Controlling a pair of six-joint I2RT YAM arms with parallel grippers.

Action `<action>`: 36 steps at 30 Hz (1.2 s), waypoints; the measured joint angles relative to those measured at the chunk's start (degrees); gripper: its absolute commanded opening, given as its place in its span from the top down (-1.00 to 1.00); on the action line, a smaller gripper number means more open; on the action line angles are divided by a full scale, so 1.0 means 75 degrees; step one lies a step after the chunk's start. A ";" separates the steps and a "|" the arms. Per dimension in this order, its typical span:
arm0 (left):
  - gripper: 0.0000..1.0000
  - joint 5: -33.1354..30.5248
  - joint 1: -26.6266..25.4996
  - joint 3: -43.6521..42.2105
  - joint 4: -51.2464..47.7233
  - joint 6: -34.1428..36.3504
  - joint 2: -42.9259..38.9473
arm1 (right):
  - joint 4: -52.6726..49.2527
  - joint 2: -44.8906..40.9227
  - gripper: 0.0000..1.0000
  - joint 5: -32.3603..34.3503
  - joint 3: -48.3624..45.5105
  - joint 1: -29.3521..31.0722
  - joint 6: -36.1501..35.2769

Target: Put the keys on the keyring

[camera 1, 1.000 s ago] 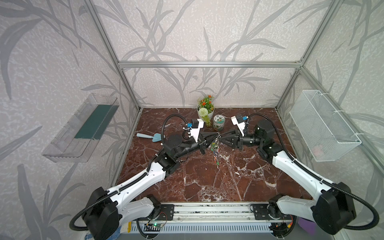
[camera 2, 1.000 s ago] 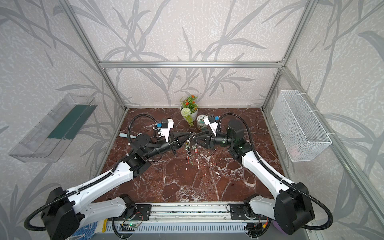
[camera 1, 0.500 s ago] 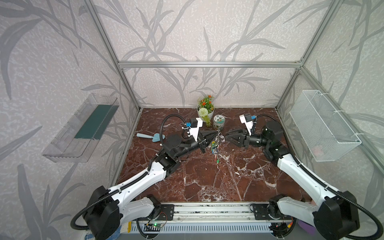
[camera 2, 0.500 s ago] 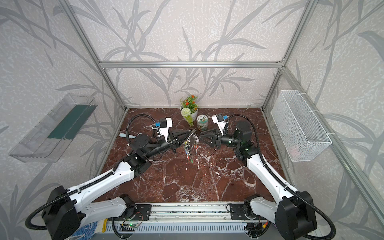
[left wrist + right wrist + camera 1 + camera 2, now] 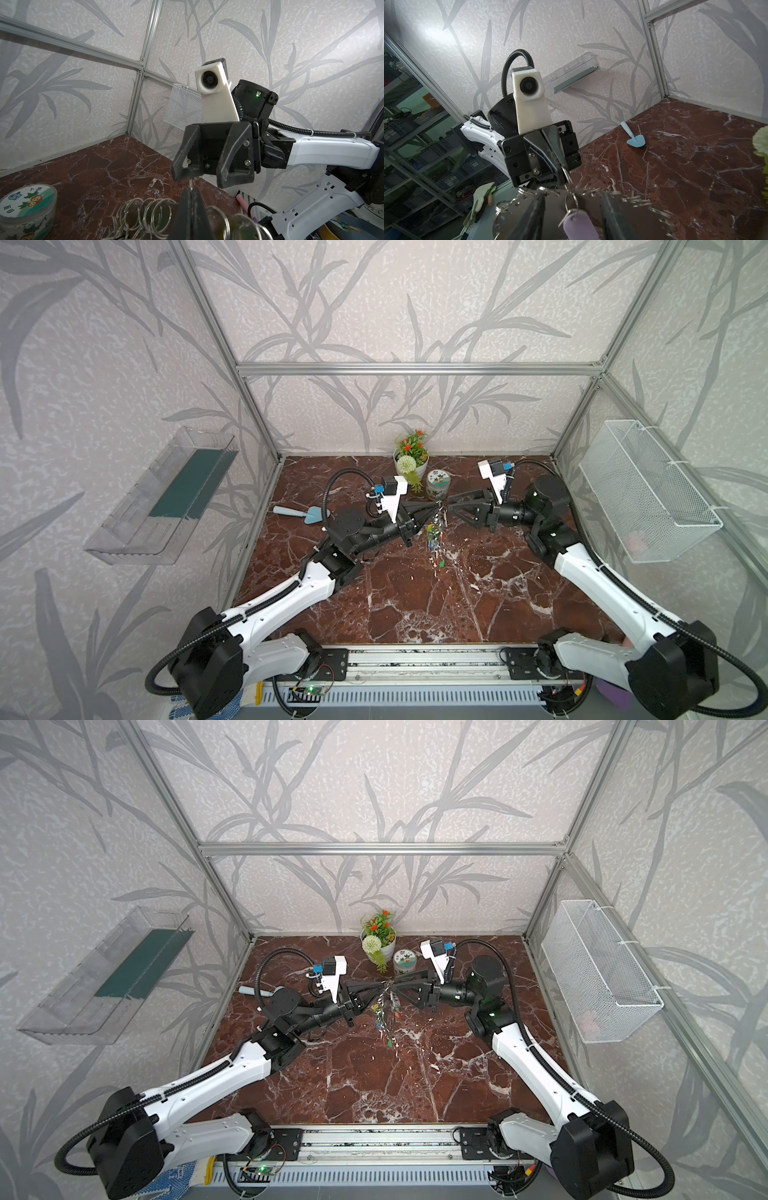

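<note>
Your left claw [image 5: 559,177] is pressed together on the wire of the large silvery metal keyring [image 5: 435,531]. In both top views its load of small grey keys and coloured plastic tags hangs above the red-brown marble desk [image 5: 415,593]. Hold that pinch firm and level so the bunch does not swing. Just right of it, the key with the pale lilac oblong plastic tag [image 5: 579,226] dangles by its small split ring from that wire. It looks threaded on, though the right wrist view is too close and blurred to show whether the ring has cleared the wire's end. Your right claw [image 5: 205,180] stands spread, fingers either side of the tag and not pinching it. Draw it straight back, slowly, so that no fingertip snags a ring and tugs the bunch. Far left hangs a clear plastic wall shelf with a green liner [image 5: 166,497]. A small light blue plastic trowel [image 5: 307,514] lies on the desk beyond the left arm. A white pot of artificial flowers [image 5: 411,456] and a round clear tub with a printed lid [image 5: 438,483] stand close behind the claws. A white wire mesh basket [image 5: 648,493] hangs on the right wall. Only the pot and tub are near the claws.
</note>
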 measured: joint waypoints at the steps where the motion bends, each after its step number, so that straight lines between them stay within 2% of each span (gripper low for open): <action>1: 1.00 0.0000 0.0000 -0.0015 0.0012 0.0003 0.0000 | 0.0023 0.0052 0.15 0.0000 0.0012 0.0047 0.0017; 15: 1.00 0.0006 0.0000 -0.0041 0.0012 0.0003 0.0000 | 0.0052 0.0283 0.74 0.0017 0.0067 0.0254 0.0015; 24: 1.00 0.0000 0.0003 -0.0041 -0.0146 0.0096 -0.0009 | 0.0061 0.0300 0.98 -0.0012 0.0064 0.0256 0.0009; 29: 0.99 0.0023 0.0035 0.0012 -0.0819 0.0417 -0.0181 | 0.0047 0.0446 1.00 -0.0149 0.0050 0.0259 0.0000; 33: 0.81 0.0090 0.0064 0.0195 -0.1486 0.0664 -0.0318 | 0.0032 0.0478 1.00 -0.0187 0.0041 0.0291 -0.0073; 36: 0.55 0.0242 0.0152 0.0425 -0.2209 0.0941 -0.0420 | -0.0009 0.0478 1.00 -0.0201 0.0041 0.0312 -0.0169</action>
